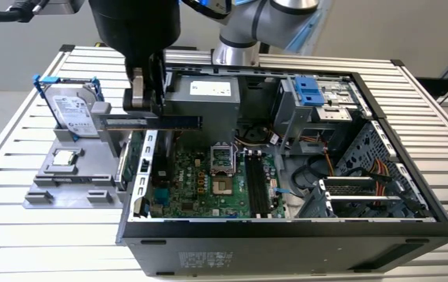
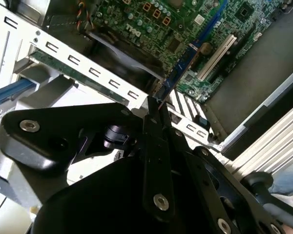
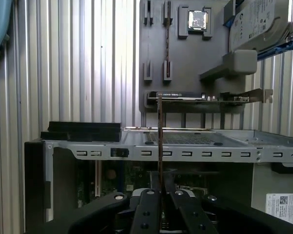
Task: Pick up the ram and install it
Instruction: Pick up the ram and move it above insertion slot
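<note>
Above the rim of the computer case (image 1: 286, 238), claw (image 1: 147, 108) clenched on the ram (image 1: 177, 121)

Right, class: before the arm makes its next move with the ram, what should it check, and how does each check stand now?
1. Grip on the ram: ok. The hand is shut on it, and the stick juts out from between the fingers in both wrist views.
2. Ram clear of the grey holder: ok.
3. Ram above the memory slots: not ok. It hangs over the case wall at the exterior view's left.
4. Ram lined up with the slots: not ok. It lies crosswise to them.
5. Slot latches open: cannot tell.
</note>
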Robot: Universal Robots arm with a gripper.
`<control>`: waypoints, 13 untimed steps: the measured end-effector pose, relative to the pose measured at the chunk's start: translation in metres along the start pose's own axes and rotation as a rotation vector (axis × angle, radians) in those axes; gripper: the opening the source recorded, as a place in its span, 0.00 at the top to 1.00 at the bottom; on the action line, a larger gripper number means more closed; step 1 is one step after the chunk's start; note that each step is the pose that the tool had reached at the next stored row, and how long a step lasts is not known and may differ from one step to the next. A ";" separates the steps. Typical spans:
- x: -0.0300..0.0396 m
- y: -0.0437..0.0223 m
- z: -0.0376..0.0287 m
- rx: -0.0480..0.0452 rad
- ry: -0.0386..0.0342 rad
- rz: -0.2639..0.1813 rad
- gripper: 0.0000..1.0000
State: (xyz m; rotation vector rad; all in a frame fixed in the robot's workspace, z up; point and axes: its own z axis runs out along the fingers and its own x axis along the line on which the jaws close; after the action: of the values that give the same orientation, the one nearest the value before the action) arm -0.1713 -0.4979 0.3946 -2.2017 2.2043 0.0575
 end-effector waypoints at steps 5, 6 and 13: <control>0.0000 -0.0058 -0.0001 -0.0001 0.0001 0.000 1.00; 0.0000 -0.0066 -0.0001 -0.0001 0.0000 0.000 1.00; 0.0000 -0.0134 -0.0001 0.0000 0.0001 0.000 1.00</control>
State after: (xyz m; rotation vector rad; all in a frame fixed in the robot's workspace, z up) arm -0.1579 -0.4979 0.3946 -2.2017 2.2044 0.0575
